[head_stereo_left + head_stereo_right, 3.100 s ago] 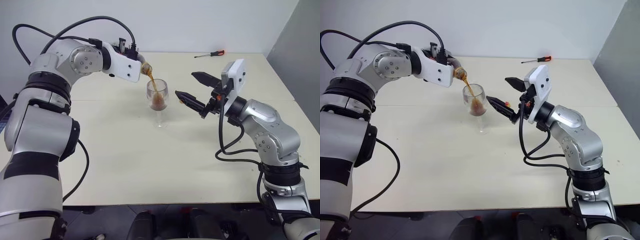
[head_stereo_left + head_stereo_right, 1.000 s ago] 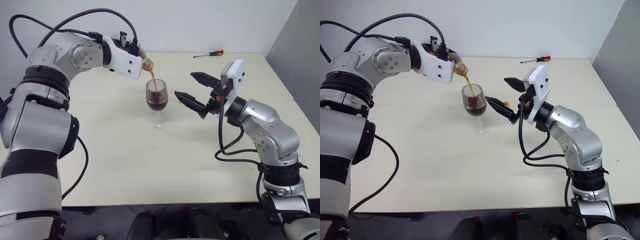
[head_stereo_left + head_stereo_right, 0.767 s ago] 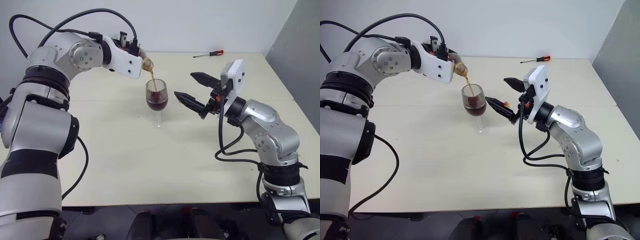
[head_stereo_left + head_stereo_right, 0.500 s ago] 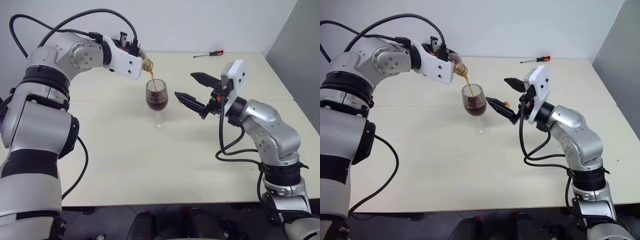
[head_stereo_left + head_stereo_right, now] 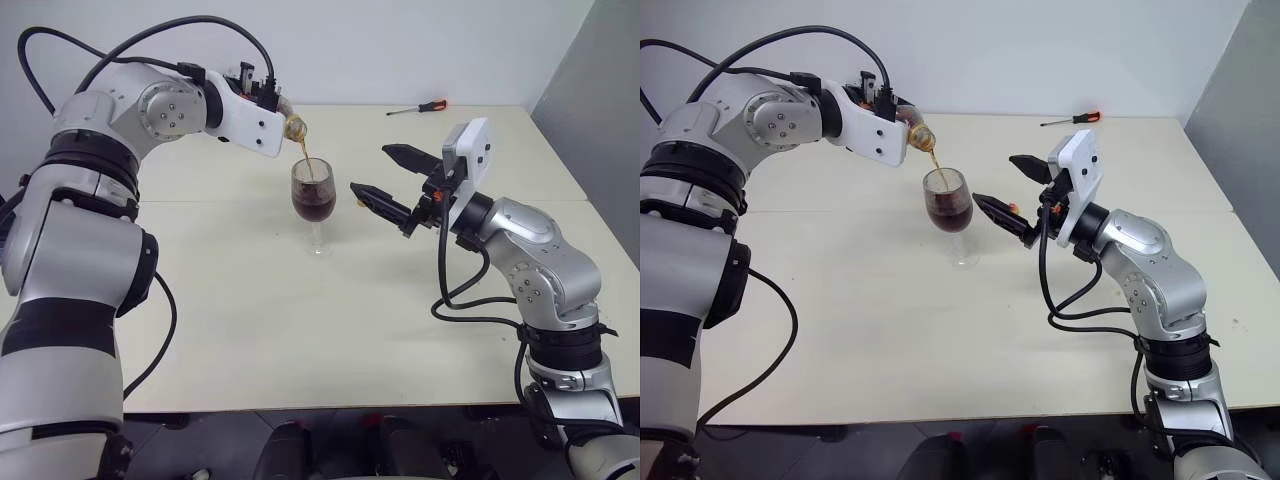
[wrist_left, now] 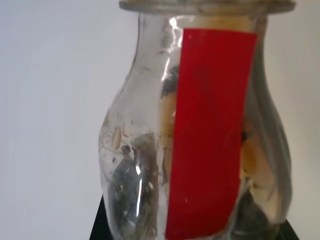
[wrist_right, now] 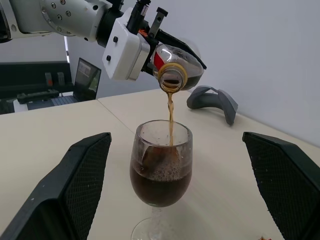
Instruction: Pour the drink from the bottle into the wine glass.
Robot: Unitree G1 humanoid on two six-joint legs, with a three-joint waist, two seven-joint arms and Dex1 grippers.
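The wine glass [image 5: 314,195] stands upright mid-table, its bowl about half full of the dark brown drink [image 7: 160,182]. Above its rim, my left gripper [image 5: 281,110] is shut on the bottle [image 5: 292,127], tipped mouth-down. A thin stream of drink [image 7: 170,112] falls from the mouth into the glass. The left wrist view shows the bottle's clear body and red label [image 6: 210,130] up close, almost drained. My right gripper [image 5: 370,168] hovers open just right of the glass, pointing at it, its fingers [image 7: 82,180] short of the glass without touching it.
A red-handled screwdriver [image 5: 420,107] lies at the table's far edge. A grey curved object [image 7: 212,100] rests on the table beyond the glass. The pale table [image 5: 300,330] has open room in front of the glass. A grey wall [image 5: 600,90] borders the right side.
The drink in the glass has risen since three seconds ago, and the bottle sits slightly higher. Over the last second both arms have stayed still while the stream keeps falling.
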